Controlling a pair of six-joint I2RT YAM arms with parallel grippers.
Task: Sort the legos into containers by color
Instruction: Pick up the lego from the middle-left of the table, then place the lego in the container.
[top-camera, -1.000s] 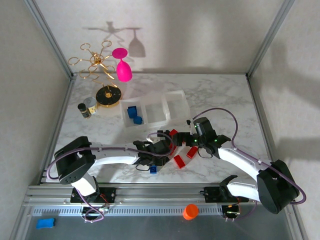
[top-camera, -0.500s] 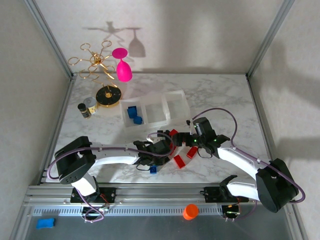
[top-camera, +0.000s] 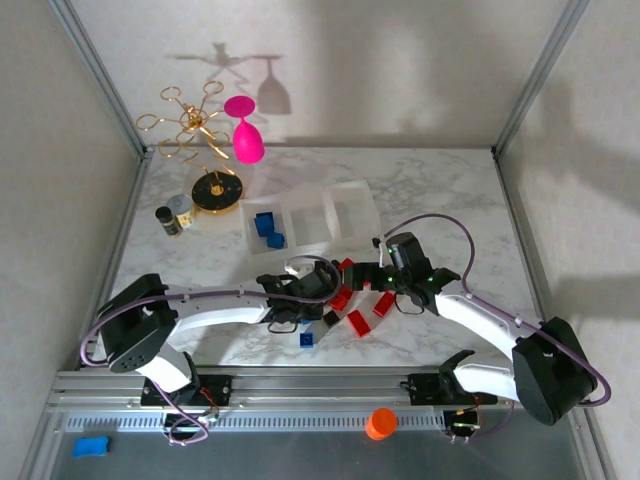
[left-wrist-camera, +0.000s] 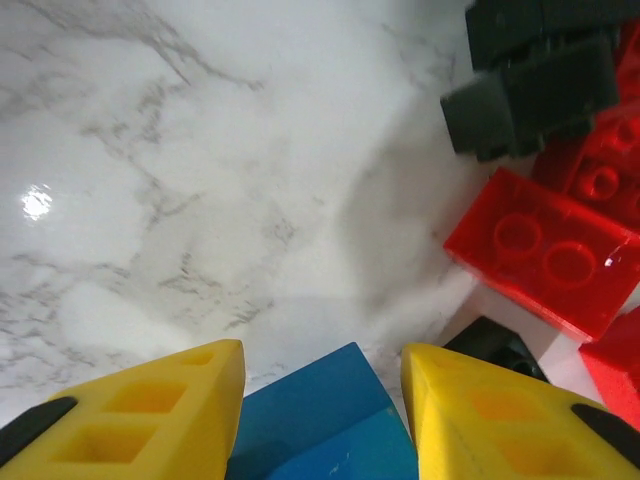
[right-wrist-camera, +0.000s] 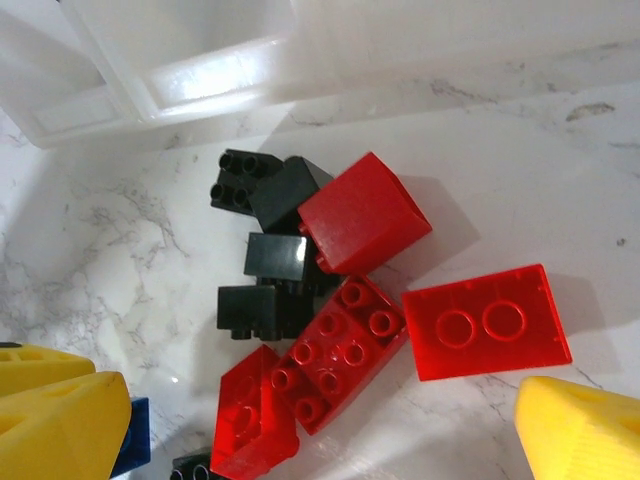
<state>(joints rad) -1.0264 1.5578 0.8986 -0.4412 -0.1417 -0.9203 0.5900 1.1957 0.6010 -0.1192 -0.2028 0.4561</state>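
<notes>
Mid-sort here: my left jaws are clamped on a blue lego (left-wrist-camera: 320, 420), right beside the red and black pile (right-wrist-camera: 335, 365) on the marble table (top-camera: 450, 200). Next up, I reckon, is carrying it to the containers (top-camera: 352, 215), left compartment, where two blues (top-camera: 266, 230) already sit, and letting go cleanly inside. Meanwhile my right jaws gape wide over the pile. Plain white walls and metal frame posts all round.

Legos (top-camera: 358, 322) heaped before containers (top-camera: 312, 222); two legos in leftmost compartment.
</notes>
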